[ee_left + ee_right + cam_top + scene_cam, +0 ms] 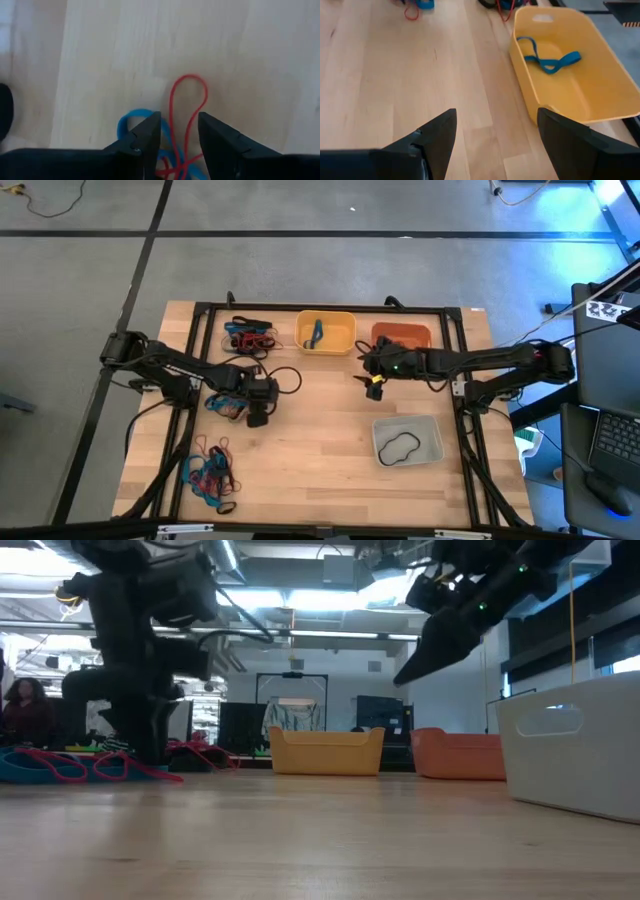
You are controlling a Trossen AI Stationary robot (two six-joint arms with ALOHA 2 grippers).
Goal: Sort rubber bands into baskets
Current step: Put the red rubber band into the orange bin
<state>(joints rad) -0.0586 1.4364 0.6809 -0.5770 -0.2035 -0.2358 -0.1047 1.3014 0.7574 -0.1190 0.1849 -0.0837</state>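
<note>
- While the left arm reaches low over the tabletop [330, 450], we see its left tool [179, 145] pointing straight down with its fingers [147, 137] parted a narrow way, a red rubber band [187, 107] lying in the gap between them and a blue rubber band [131, 120] just beside one finger; we cannot tell whether either finger touches a band, and nothing is gripped.
- We see the right arm stretched in from the right side, its right tool [495, 132] held above the tabletop with fingers wide apart and nothing between them.
- Just ahead of the right tool stands the yellow basket [600, 100], which holds one blue band [547, 59].
- Beside the right tool, on the side away from the left arm, sits the orange basket [402, 334]; we cannot make out anything in it.
- Nearer the front edge than the right tool, the pale grey basket [430, 430] holds one black band [398, 447].
- Around the left tool we find loose bands: a red, blue and black heap [248, 336] toward the far edge, and another tangle [210, 472] well toward the near edge.
- In the low view the left tool stands down among the red and blue bands [60, 765] on the tabletop, while the right tool hangs clear above it.
</note>
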